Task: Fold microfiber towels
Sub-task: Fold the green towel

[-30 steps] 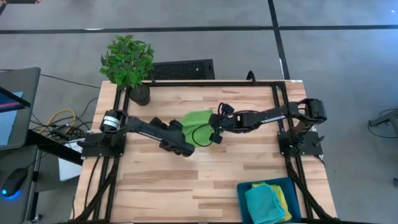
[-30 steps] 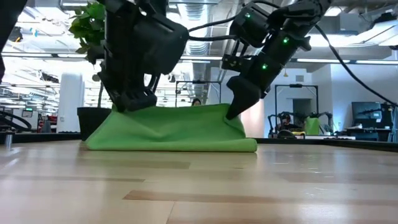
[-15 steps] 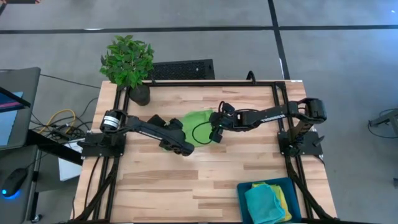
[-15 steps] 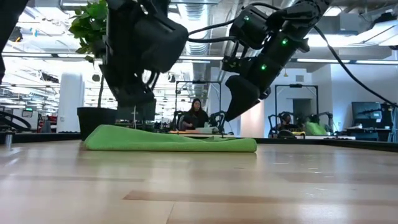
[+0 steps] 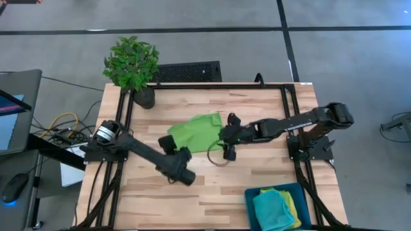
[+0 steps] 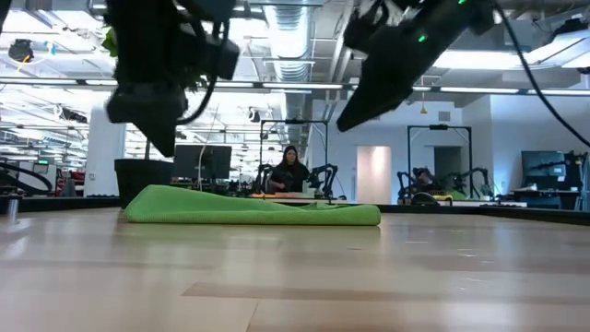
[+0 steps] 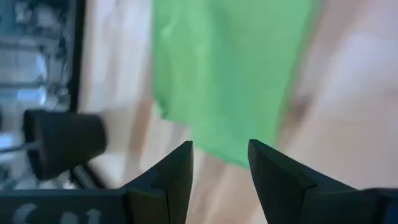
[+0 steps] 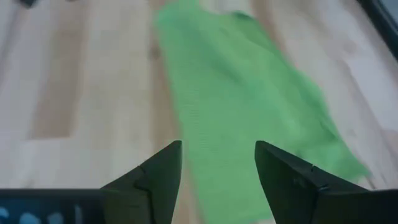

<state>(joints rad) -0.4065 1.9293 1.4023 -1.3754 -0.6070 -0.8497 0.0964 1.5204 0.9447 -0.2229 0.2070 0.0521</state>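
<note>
A lime green microfiber towel [image 5: 196, 133] lies folded and flat on the wooden table [image 5: 257, 102], with no gripper touching it. It also appears as a low green strip in the low view [image 6: 249, 207]. My left gripper [image 5: 170, 142] hangs open above the towel's near-left corner, its fingers apart in the left wrist view [image 7: 221, 149]. My right gripper [image 5: 221, 136] hangs open above the towel's right edge, with the towel ahead of its fingers [image 8: 217, 152]. In the low view both grippers are well above the towel.
A blue bin [image 5: 252, 204] at the near right corner holds a turquoise towel [image 5: 273, 210] and a yellow one [image 5: 293, 202]. A potted plant [image 5: 131, 64] stands at the far left corner. Bare wood lies between the towel and the near edge.
Both grippers have opened and let go of the towel's raised edge, which has dropped so the towel now lies flat. Both grippers have then risen. The left has drawn back toward the near-left, the right toward the near edge.
</note>
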